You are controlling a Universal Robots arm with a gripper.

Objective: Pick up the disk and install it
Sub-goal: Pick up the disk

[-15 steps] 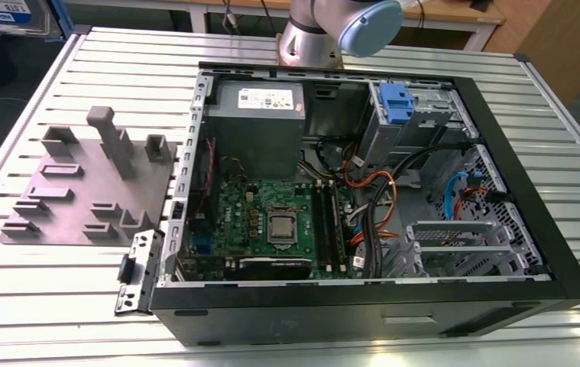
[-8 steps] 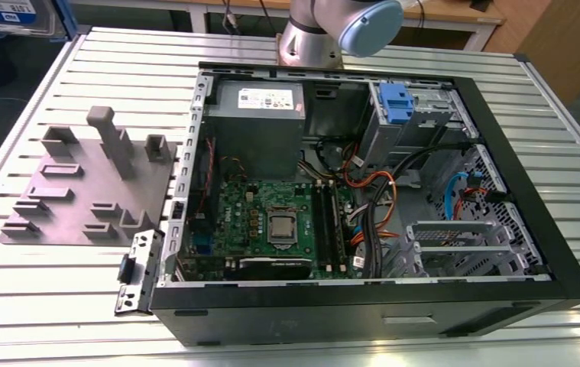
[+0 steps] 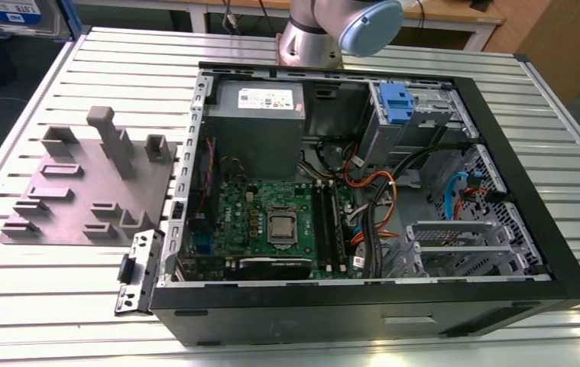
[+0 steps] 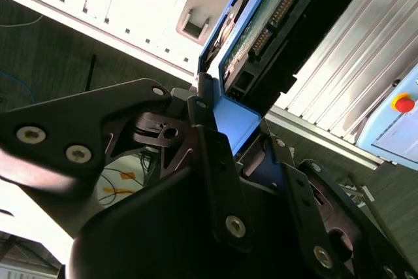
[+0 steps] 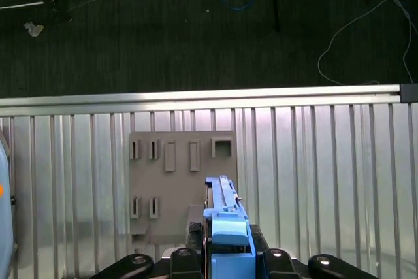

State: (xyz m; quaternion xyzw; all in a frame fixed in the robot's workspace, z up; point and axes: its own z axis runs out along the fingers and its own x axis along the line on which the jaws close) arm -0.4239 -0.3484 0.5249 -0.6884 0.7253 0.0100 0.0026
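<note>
I have the claw (image 5: 228, 256) closed on the disk (image 5: 221, 204); in both wrist views its fingers (image 4: 212, 161) pinch the bright blue carrier (image 4: 235, 119) at one end, and the rest of the disk sticks out beyond them. The disk is up in the air, touching nothing else; in the first wrist view I see it edge-on over the grey fixture plate (image 5: 173, 181) on the slatted table (image 5: 313, 181), well clear of both. In the second wrist view its green circuit board (image 4: 261, 27) faces the camera.

In the exterior view a labelled corner at 11 o'clock of the picture looks to me like the same disk held high, though I can't be sure. The plate lies at 9 o'clock of the open computer case (image 3: 371, 310); the drive cage (image 3: 427, 115) with its blue tab (image 3: 396, 103) sits at 1 o'clock inside the case.

I judge the disk stiff, dense and fairly heavy for its size, with smooth metal faces that would slip; the board and connector pins look fragile. The carrier's plastic rails are the place to grip, though they may flex a little. Held by one end, its weight hangs away from the fingers, so it could pivot.
</note>
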